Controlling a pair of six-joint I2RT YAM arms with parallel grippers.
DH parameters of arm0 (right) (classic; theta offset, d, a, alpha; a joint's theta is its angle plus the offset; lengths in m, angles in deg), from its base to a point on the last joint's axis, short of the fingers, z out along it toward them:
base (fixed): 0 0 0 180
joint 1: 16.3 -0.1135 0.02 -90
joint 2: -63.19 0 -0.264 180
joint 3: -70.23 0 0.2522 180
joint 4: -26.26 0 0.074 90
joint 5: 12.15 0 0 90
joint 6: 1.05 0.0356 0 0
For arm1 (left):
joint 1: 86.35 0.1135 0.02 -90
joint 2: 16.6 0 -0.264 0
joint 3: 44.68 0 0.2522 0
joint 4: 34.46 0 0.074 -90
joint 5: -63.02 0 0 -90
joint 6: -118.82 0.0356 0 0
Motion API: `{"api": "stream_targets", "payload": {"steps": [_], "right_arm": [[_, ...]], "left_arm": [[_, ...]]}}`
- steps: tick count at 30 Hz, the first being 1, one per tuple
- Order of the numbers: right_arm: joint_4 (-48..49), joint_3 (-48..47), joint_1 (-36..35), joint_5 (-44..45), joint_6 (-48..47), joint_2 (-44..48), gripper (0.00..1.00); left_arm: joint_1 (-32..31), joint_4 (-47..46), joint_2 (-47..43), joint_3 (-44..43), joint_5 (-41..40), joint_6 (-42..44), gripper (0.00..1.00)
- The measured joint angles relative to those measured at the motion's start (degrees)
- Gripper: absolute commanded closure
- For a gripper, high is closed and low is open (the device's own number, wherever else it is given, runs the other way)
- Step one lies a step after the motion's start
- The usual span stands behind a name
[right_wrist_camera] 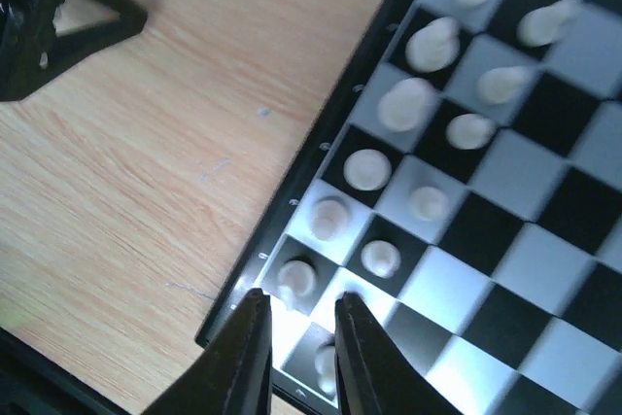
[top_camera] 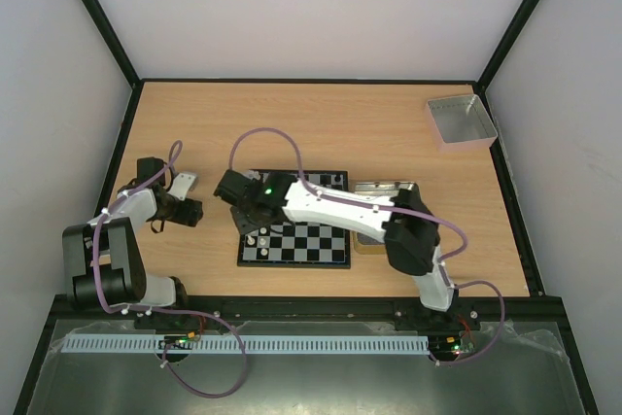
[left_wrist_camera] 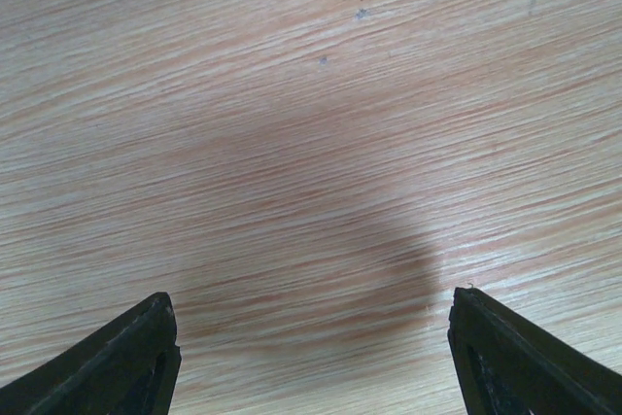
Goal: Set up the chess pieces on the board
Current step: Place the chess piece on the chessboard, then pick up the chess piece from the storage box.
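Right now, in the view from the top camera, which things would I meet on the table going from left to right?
Left tool → chessboard → gold-tan tin → grey square tray. The right arm lies over the chessboard and the tin, so I leave it out.

A light wooden table (top_camera: 389,133) with fine grain bears a few small dark specks (left_wrist_camera: 362,14). A grey square tray (top_camera: 461,121) sits at its far right corner. A gold-tan tin (top_camera: 384,188) lies well apart from it, nearer the middle. White walls (top_camera: 292,7) in a black frame (top_camera: 102,21) surround everything
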Motion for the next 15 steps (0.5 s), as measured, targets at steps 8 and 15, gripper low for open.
{"api": "stream_targets", "payload": {"steps": [8,15], "right_arm": [[1.8,21.4,8.7,5.5,3.3,21.3,0.73],[1.9,41.0,25.0,8.3,6.3,36.6,0.71]], "left_arm": [[0.0,1.4,-0.1,-0.6,-0.2,0.0,0.24],[-0.4,1.5,-0.1,-1.4,-0.6,0.0,0.24]]}}
